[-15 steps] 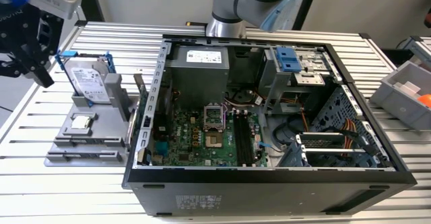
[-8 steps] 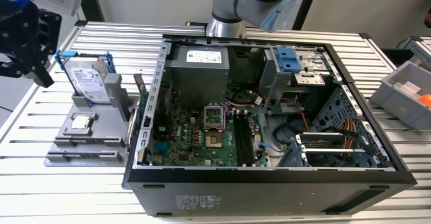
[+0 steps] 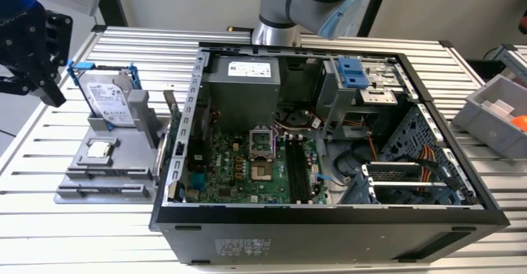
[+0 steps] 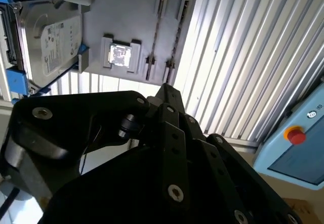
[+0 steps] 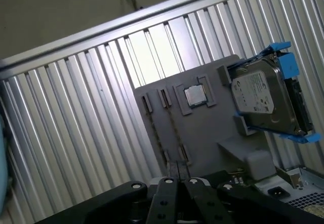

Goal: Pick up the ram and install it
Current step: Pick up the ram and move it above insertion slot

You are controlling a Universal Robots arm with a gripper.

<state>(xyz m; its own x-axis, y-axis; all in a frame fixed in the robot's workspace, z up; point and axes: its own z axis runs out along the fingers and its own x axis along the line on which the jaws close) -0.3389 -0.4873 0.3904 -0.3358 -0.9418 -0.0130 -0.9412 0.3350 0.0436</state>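
Desk (image 3: 49, 237): one, of slatted metal.
Computer case (image 3: 329, 228): one, lying open on the desk.
Motherboard (image 3: 239, 169): one, inside the case.
Power supply (image 3: 243, 79): one, inside the case.
Hard drive (image 3: 111, 98): one, silver, in a blue frame.
Processor chip (image 3: 100, 149): one, small and square.
Grey holder (image 3: 107, 178): one, carrying the drive and the chip.
Narrow slots (image 5: 173, 127): two, side by side on the holder, in the first wrist view.
Robot arm (image 3: 305, 2): one.
Gripper (image 3: 34, 83): one.
Grey bin (image 3: 494, 110): one, at the exterior view's right.
Orange item (image 3: 519, 123): one, in the bin.
Red button (image 4: 295, 134): one, in the second wrist view.
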